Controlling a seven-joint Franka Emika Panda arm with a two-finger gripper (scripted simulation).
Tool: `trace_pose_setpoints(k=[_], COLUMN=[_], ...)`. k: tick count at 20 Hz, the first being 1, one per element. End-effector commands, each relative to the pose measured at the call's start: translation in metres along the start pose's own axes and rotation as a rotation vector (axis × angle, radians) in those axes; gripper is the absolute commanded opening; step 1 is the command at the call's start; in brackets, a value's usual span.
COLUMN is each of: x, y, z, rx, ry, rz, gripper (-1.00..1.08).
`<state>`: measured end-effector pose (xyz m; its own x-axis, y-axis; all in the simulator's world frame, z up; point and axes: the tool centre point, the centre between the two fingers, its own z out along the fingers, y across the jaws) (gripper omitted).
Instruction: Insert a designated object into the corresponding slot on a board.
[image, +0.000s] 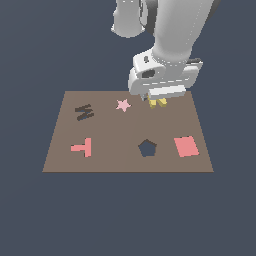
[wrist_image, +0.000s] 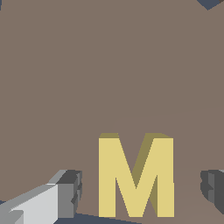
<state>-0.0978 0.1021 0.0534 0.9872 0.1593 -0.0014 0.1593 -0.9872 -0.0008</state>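
The designated object, a yellow M-shaped block (image: 159, 103) (wrist_image: 135, 175), rests on the brown board (image: 115, 135) (wrist_image: 109, 65) near its far edge, toward the exterior view's right. My gripper (image: 157, 101) (wrist_image: 139, 190) is low over the block and open. Its two fingers (wrist_image: 68, 192) stand on either side of the block with a gap on each side, touching nothing. The slot (image: 84, 111), a dark M-shaped recess, lies on the far part of the board toward the exterior view's left, well away from the block.
On the board are a pink star (image: 123, 105) beside the gripper, a pink T (image: 82, 147), a dark pentagon hole (image: 147, 148) and a pink square (image: 186, 146). The arm's body hangs above the board's far edge.
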Motion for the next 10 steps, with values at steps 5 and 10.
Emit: trace_pose_setpoints(k=[5,10], x=[-0.001,-0.001], y=[-0.002,-0.002], z=[0.003,0.016], rx=[0.0,0.0], ry=[0.0,0.001], rz=[-0.003,-0.003], gripper=[1.0,1.0])
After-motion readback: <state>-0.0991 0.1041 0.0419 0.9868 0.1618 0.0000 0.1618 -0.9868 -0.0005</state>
